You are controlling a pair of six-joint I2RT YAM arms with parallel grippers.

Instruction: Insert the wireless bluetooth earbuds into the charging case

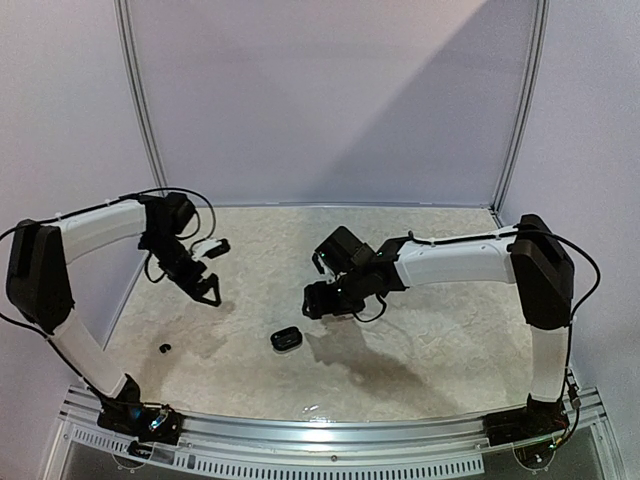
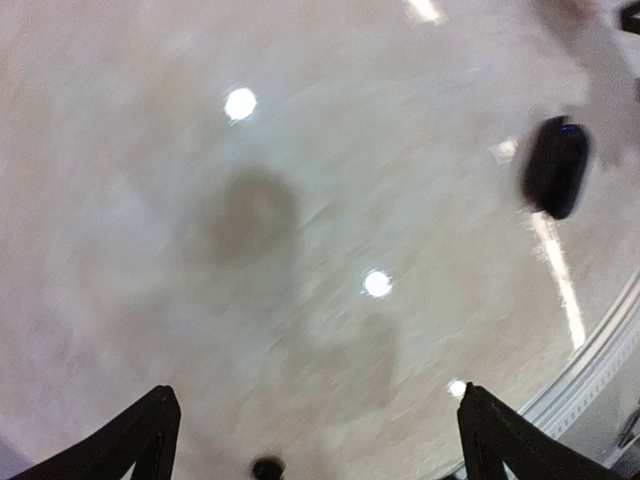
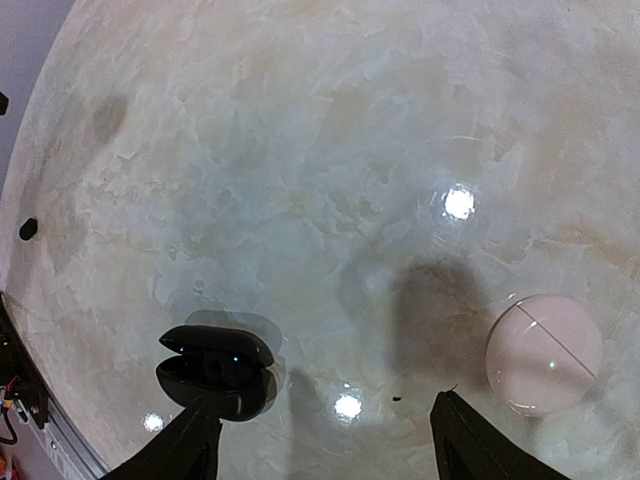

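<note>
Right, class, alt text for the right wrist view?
An open black charging case lies on the marbled table near one fingertip of the open right pincer. A closed round pinkish case sits at right; a tiny black earbud lies far left.

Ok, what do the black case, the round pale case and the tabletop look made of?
The black case looks like glossy moulded plastic; its open lid catches soft highlights. The round pale case is likely smooth plastic, with a thin seam line and a glint. The tabletop is marble-patterned and polished; lamps reflect in it, so it could be stone or laminate.
</note>
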